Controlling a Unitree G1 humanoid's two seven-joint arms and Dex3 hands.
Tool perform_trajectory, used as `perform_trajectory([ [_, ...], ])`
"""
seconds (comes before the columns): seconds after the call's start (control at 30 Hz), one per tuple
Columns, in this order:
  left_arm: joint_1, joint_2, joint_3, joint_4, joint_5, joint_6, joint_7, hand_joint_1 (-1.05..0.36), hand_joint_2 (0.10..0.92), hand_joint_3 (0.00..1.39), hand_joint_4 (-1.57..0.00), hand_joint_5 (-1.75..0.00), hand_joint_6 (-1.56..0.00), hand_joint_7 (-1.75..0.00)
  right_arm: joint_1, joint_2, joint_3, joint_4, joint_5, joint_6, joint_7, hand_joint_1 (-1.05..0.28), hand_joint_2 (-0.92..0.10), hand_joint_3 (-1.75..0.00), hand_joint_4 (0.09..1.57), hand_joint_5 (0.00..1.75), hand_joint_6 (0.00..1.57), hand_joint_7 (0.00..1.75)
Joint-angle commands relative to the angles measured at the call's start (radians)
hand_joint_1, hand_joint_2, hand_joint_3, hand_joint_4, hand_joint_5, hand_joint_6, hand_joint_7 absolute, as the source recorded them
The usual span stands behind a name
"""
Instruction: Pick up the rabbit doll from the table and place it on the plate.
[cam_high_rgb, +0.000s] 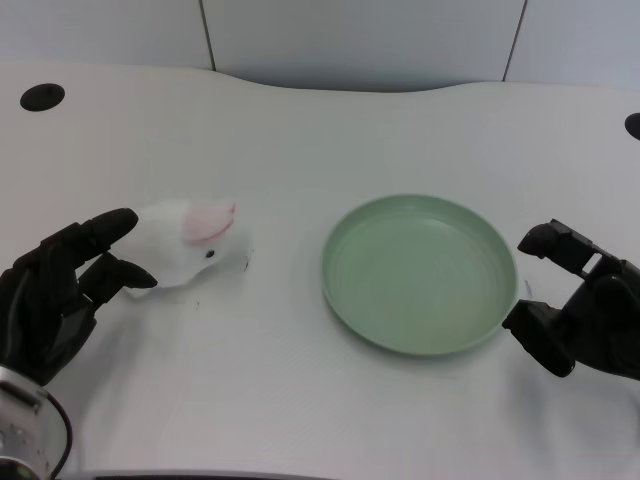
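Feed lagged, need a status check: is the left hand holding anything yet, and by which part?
Nothing is lifted. The left hand has its fingertips in the air, clear of the rabbit, which lies on the table; they do not grip it.

Lab or office look: plain white tabletop (300, 130) with cable holes (42, 97), pale panelled wall (350, 40) behind.

You have a white table (300, 400) under everything, its surface smooth and matte; its far edge runs in a gentle wave, dipping toward you near the middle; a round black hole (42, 97) sits at its far left corner; part of another hole (633, 126) shows at the right edge; behind it you see pale wall panels (360, 40) split by thin dark seams.
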Motion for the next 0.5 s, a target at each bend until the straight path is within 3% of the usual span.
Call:
perform_trajectory([
  [0.03,-0.003,0.019,-0.002,0.004,0.005,0.000,-0.002,-0.94,0.921,0.59,-0.40,-1.60,-0.97,-0.11,0.001,-0.017,0.001,0.005,-0.004,-0.002,0.002,-0.75,-0.92,-0.17,0.85,1.75,0.73,1.34],
  [0.5,-0.002,0.019,-0.002,0.004,0.005,0.000,-0.002,-0.94,0.921,0.60,-0.40,-1.60,-0.96,-0.12,0.001,-0.017,0.000,0.005,-0.004,0.003,0.000,-0.74,-0.92,-0.17,0.84,1.75,0.72,1.34],
])
